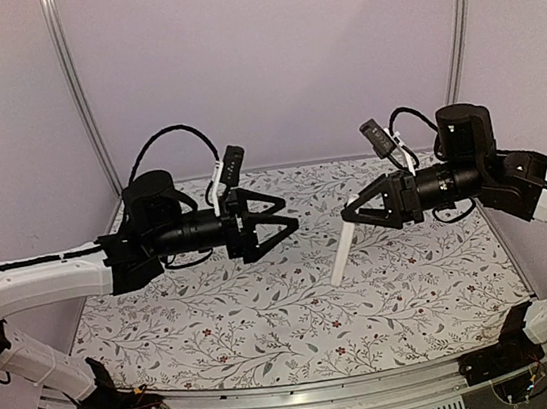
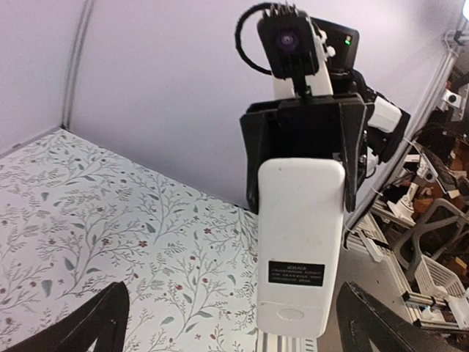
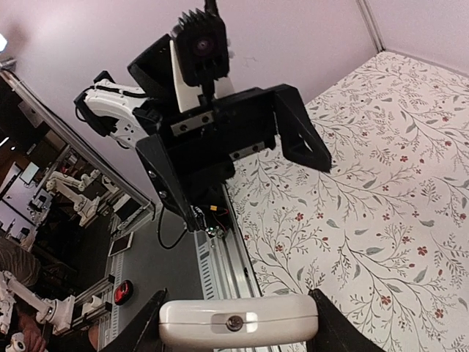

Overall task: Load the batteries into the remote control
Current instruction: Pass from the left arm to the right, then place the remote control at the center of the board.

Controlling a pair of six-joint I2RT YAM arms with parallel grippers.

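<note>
Remote control point(image 1: 343, 249) hangs clamped in my right gripper point(image 1: 351, 216); left gripper point(image 1: 291, 224) gapes, released. I'd lower it gently, label-side up.

The remote control point(image 2: 300, 242) is smooth white plastic, faintly glossy. The left gripper point(image 1: 290, 214) and right gripper point(image 1: 348, 217) are matt black plastic. The flowered table cover point(image 1: 268, 316) looks matt.

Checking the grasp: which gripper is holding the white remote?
The right gripper: it clamps one end of the remote control, which hangs below it. The left gripper is wide open and empty.
</note>
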